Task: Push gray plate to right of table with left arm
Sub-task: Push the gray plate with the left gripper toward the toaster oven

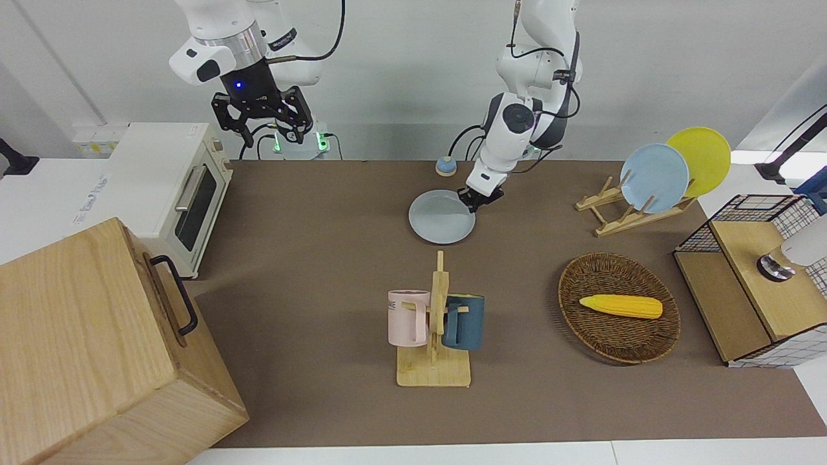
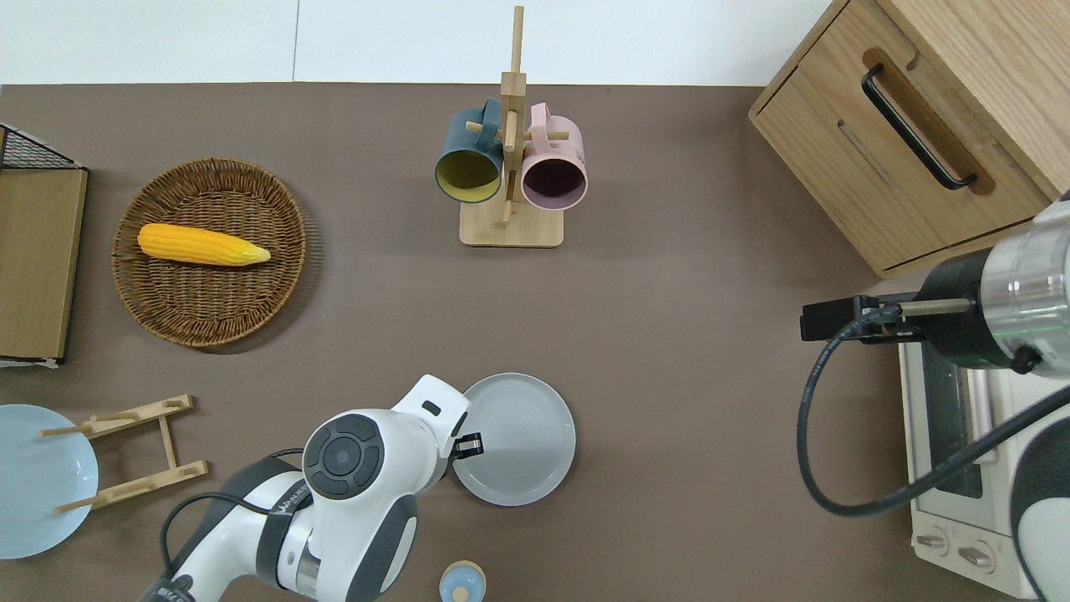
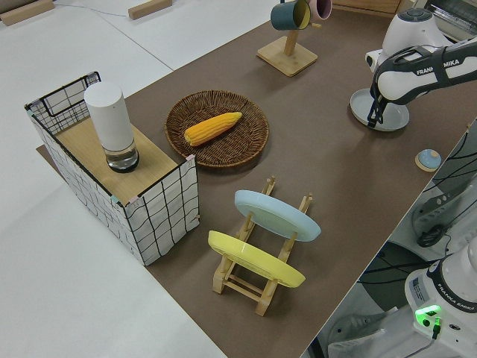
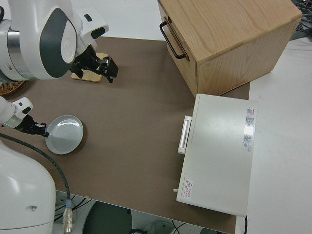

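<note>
The gray plate (image 1: 442, 216) lies flat on the brown table (image 1: 323, 213), nearer to the robots than the mug rack. It also shows in the overhead view (image 2: 514, 439), the left side view (image 3: 381, 110) and the right side view (image 4: 65, 134). My left gripper (image 1: 470, 199) is low at the plate's rim, on the side toward the left arm's end of the table, shut and touching the rim (image 2: 470, 443). My right arm is parked, its gripper (image 1: 261, 123) open and empty.
A wooden mug rack (image 1: 434, 323) holds a pink and a blue mug. A wicker basket (image 1: 619, 307) with corn, a plate rack (image 1: 652, 177) and a wire shelf (image 1: 756, 278) stand at the left arm's end. A toaster oven (image 1: 174, 194) and a wooden box (image 1: 97, 349) stand at the right arm's end. A small blue knob (image 1: 445, 166) sits near the robots.
</note>
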You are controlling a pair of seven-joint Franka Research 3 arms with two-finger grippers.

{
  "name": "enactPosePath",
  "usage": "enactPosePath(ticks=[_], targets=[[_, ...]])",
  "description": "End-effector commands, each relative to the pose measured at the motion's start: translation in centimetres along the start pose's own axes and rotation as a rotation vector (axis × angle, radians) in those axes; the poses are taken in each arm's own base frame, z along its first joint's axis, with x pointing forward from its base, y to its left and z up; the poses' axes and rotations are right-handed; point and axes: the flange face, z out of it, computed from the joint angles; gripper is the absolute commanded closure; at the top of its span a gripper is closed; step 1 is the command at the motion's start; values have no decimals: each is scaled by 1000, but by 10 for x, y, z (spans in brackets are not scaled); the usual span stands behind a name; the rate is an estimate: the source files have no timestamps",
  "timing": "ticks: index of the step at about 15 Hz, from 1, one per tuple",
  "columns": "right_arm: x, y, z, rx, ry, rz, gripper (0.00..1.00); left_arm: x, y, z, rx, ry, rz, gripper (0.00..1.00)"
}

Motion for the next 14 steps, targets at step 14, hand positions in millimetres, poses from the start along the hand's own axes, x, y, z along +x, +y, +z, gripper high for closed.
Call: enactPosePath(ticks=[14], targets=[[1,0,-3,18,0,3,5,-25,103,19,-77,18,-89,1000]])
